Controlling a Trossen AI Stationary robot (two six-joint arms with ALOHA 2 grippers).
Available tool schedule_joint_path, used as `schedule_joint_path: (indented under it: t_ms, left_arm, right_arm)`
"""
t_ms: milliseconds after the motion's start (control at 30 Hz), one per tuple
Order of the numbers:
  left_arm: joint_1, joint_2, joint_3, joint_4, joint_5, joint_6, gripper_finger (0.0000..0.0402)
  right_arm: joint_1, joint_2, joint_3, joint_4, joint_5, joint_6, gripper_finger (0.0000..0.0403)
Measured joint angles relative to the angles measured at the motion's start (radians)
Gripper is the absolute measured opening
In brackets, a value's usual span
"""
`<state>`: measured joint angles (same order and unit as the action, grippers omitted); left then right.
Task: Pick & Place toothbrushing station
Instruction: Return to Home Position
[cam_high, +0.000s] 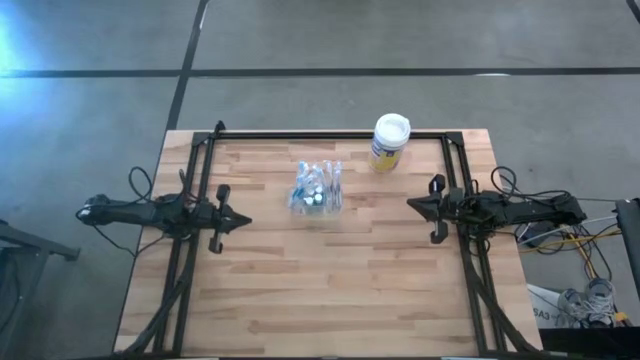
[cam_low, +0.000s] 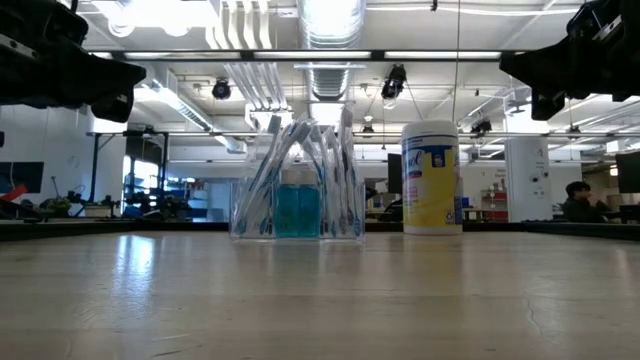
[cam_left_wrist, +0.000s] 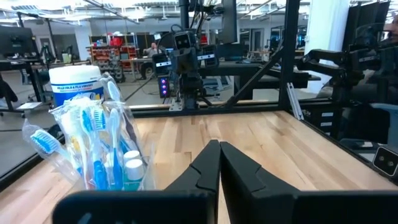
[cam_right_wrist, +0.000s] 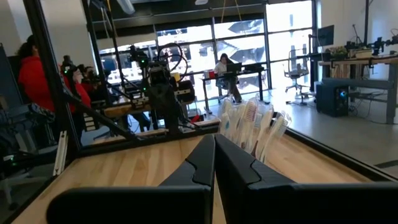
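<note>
Toothbrushing station (cam_high: 316, 188) mid-table — left gripper (cam_high: 244, 221), right gripper (cam_high: 411, 204) closed.

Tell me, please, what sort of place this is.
Most likely a large robotics lab or workshop: exposed ceiling ducts, a concrete floor, and a person seated at a desk beyond the wooden table.

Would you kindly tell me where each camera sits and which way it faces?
High: overhead, looking straight down at the table; both arms at its sides.
Low: at tabletop height, facing the holder; arms overhead.
Left wrist: behind the shut left gripper, facing the holder.
Right wrist: behind the shut right gripper, likewise.
Shared: all show the holder.
</note>
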<state>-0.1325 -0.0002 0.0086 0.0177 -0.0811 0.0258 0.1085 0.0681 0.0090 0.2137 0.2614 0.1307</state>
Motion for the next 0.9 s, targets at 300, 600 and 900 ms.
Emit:
schedule_joint_path:
  t_ms: [300,600,900]
  left_arm:
    - [0.0,0.0,-0.001,0.013,-0.002,0.0,0.003]
    - [0.0,0.0,-0.002,0.015,-0.004,0.0,0.0021]
    - [0.0,0.0,-0.002,0.016,-0.004,0.0,0.0023]
  right_arm:
    - [0.0,0.0,0.0,0.0,0.0,0.0,0.0008]
    - [0.0,0.0,0.0,0.0,0.0,0.0,0.0008]
    - [0.0,0.0,0.0,0.0,0.001,0.0,0.0008]
